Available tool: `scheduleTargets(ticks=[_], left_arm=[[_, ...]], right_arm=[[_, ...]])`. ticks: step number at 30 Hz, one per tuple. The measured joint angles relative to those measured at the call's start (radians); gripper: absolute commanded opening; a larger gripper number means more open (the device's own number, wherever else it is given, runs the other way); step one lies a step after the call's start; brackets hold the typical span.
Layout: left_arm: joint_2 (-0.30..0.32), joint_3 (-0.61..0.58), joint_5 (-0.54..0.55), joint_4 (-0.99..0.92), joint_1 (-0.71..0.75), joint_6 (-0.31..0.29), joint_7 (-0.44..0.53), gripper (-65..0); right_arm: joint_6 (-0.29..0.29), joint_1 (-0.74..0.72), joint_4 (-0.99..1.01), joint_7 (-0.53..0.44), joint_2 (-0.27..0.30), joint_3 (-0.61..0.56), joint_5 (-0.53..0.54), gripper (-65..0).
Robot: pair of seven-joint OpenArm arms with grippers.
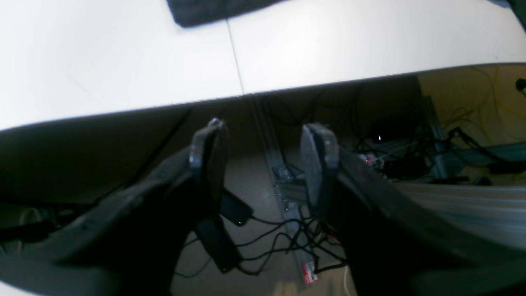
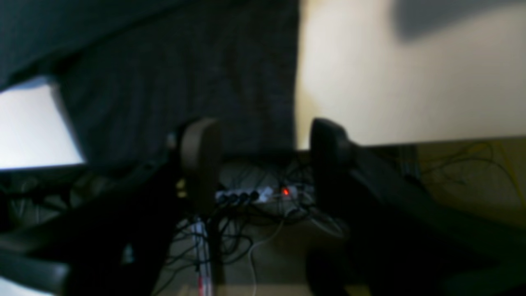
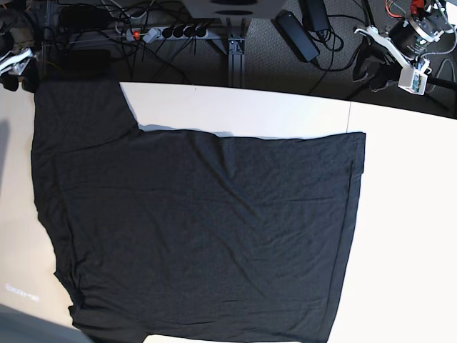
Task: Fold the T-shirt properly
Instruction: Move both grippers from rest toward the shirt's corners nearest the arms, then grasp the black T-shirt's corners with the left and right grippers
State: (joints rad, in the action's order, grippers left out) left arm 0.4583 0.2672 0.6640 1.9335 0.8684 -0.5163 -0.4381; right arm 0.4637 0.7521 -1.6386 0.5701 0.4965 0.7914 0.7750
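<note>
T-shirt (image 1: 213, 11) fabric appears in the left wrist view only as a dark corner at the top edge, lying on the white table (image 1: 123, 70) well apart from the left gripper (image 1: 263, 164). That gripper hangs beyond the table edge, over the floor cables, with its jaws standing wide and nothing between them. In the right wrist view, which is blurred, the T-shirt (image 2: 185, 74) fills the upper left of the picture and reaches the table edge just ahead of the right gripper (image 2: 263, 160); the jaws stand wide apart, and no cloth is seen between them. The fabric lies forward and slightly to the left of this gripper's opening, much nearer than in the other wrist view. In the base view, the T-shirt (image 3: 200, 229) is spread flat and plain side up across the table (image 3: 407, 214). Its long axis runs across the picture: one sleeve (image 3: 78, 111) points to the top left corner, and a straight edge, probably the hem, faces right. The right gripper (image 3: 18, 68) sits at the picture's left edge, just beside that sleeve. The left gripper (image 3: 371, 68) sits at the top right, off the table and apart from the nearest corner of the cloth. Judged from this layout, the right arm is nearer to the garment; the left arm must travel inward to reach the corner by the straight edge.
</note>
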Motion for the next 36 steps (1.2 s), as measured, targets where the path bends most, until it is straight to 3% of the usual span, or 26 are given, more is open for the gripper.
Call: scheduleTargets(ticks=[6, 11, 21, 24, 28, 32, 36], left_arm=[[0.047, 0.0, 0.001, 0.0, -0.027, 0.0, -0.019, -31.9], [0.069, 0.001, 0.0, 0.0, -0.041, 0.0, -0.029, -31.9], [0.112, 0.019, 0.021, 0.0, -0.1, 0.04, -0.037, -31.9], [0.113, 0.022, 0.023, -0.016, -0.153, 0.097, -0.037, -31.9], [0.109, 0.021, 0.049, -0.127, -0.265, 0.116, -0.094, -31.9], [0.11, 0.022, 0.15, -0.221, -0.357, 0.113, -0.131, -31.9], [0.107, -0.009, 0.21, -0.294, -0.416, 0.07, -0.182, -32.0]], right_arm=[[0.007, -0.179, 0.285, 0.059, 0.103, 0.0, 0.063, -28.9], [0.026, -0.279, 0.441, 0.154, 0.144, -0.025, 0.154, -28.9], [0.03, -0.337, 0.467, 0.129, 0.154, -0.222, 0.206, -28.9], [0.03, -0.339, 0.465, 0.13, 0.135, -0.24, 0.214, -28.9], [0.031, -0.34, 0.462, 0.121, 0.093, -0.24, 0.229, -28.9], [0.031, -0.34, 0.46, 0.114, 0.07, -0.239, 0.228, -29.0], [0.032, -0.34, 0.46, 0.114, 0.065, -0.239, 0.227, -29.0]])
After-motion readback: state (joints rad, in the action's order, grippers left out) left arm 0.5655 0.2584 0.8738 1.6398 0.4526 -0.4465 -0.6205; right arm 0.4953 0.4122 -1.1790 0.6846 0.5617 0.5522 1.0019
